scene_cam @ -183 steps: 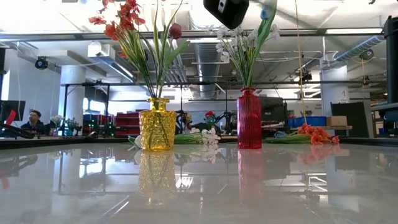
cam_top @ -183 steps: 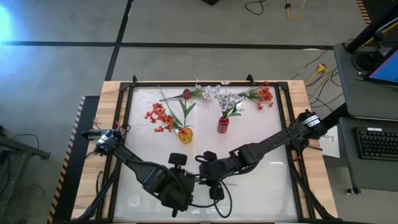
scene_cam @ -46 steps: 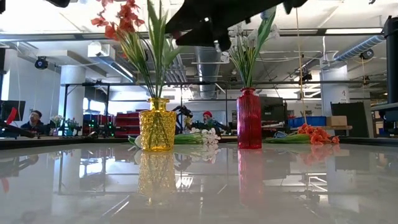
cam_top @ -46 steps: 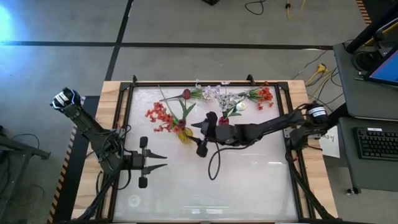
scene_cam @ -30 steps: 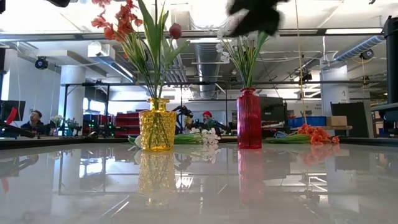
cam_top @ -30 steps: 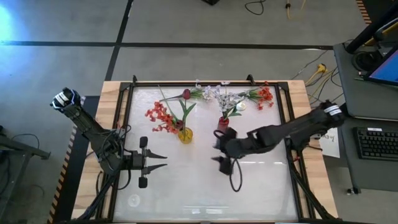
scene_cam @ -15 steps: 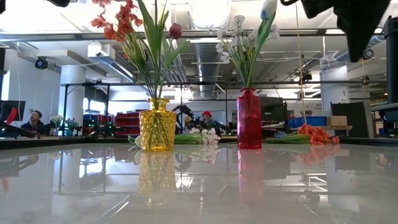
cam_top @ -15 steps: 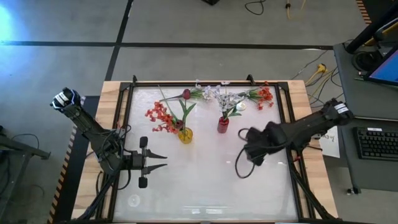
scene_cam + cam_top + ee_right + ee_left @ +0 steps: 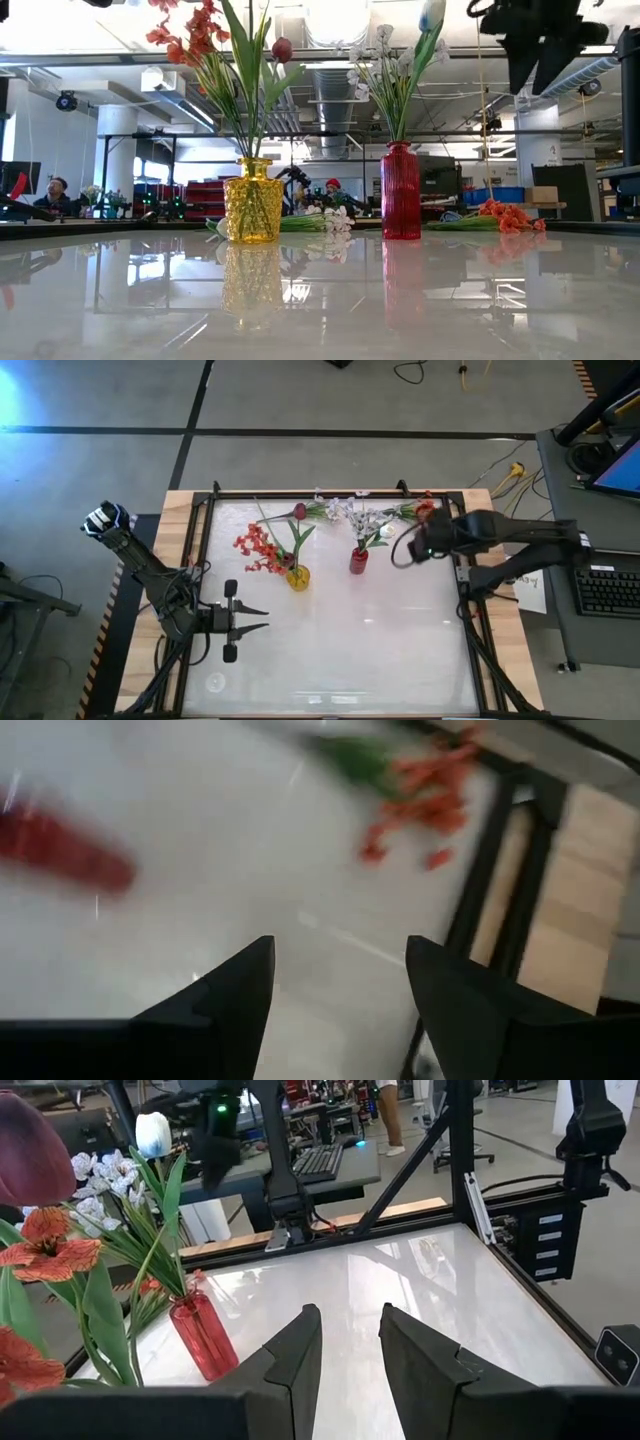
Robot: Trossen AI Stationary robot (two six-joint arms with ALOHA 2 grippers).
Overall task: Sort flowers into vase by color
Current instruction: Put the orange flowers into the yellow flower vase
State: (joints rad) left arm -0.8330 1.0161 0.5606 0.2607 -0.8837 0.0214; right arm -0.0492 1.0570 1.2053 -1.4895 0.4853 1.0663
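A yellow vase (image 9: 298, 577) holds a red-orange spray (image 9: 195, 40) and a dark red tulip (image 9: 282, 50). Beside it, a red vase (image 9: 358, 560) holds white sprays and a white tulip bud (image 9: 152, 1132). A white spray (image 9: 340, 510) and a red-orange spray (image 9: 422, 513) lie flat along the far edge. My right gripper (image 9: 418, 545) hangs open and empty, fingers slanting down, just near of that red-orange spray (image 9: 420, 795). My left gripper (image 9: 262, 618) waits at the near left, pointing level toward the table's right, fingers slightly apart with nothing between them (image 9: 350, 1312).
A black frame rail (image 9: 462, 560) runs around the white tabletop. The near half of the table (image 9: 350, 650) is free room. A desk with a keyboard (image 9: 608, 588) stands beyond the right edge. A person (image 9: 57, 190) sits far behind the table.
My right gripper has swung from in front of the red vase toward the table's right edge, then toward the far edge. It turned as it went and now hangs over the far right by the lying red-orange spray. No flower has moved.
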